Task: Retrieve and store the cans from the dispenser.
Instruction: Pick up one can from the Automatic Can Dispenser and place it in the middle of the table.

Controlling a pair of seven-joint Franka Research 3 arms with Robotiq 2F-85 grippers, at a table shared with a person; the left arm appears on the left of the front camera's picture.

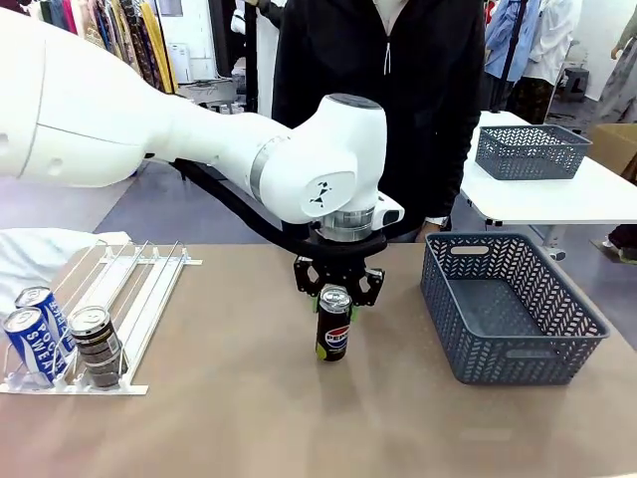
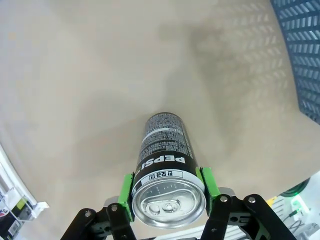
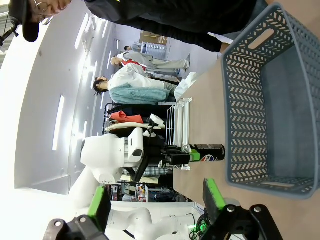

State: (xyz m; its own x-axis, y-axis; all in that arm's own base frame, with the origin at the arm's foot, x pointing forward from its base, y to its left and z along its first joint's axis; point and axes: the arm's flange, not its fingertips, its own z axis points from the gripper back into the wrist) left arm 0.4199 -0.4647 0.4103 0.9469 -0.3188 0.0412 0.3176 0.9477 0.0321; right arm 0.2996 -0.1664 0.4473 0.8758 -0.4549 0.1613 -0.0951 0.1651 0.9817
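Observation:
My left gripper [image 1: 336, 290] is shut on a black Pepsi can [image 1: 333, 332], gripping it near the silver top and holding it upright at the middle of the table. In the left wrist view the green pads [image 2: 126, 196] press both sides of the can [image 2: 166, 155] in the left gripper [image 2: 168, 199]. I cannot tell whether its base touches the table. The white dispenser [image 1: 139, 289] lies at the left, with two blue cans [image 1: 28, 344] and one black can [image 1: 96, 345] at its near end. My right gripper [image 3: 156, 201] is open with nothing between its fingers.
A grey mesh basket [image 1: 513, 344] stands on the table to the right of the held can, seen also as the basket [image 3: 240, 110] in the right wrist view. A person in black stands at the far side. A second basket [image 1: 530, 151] sits on a white table behind.

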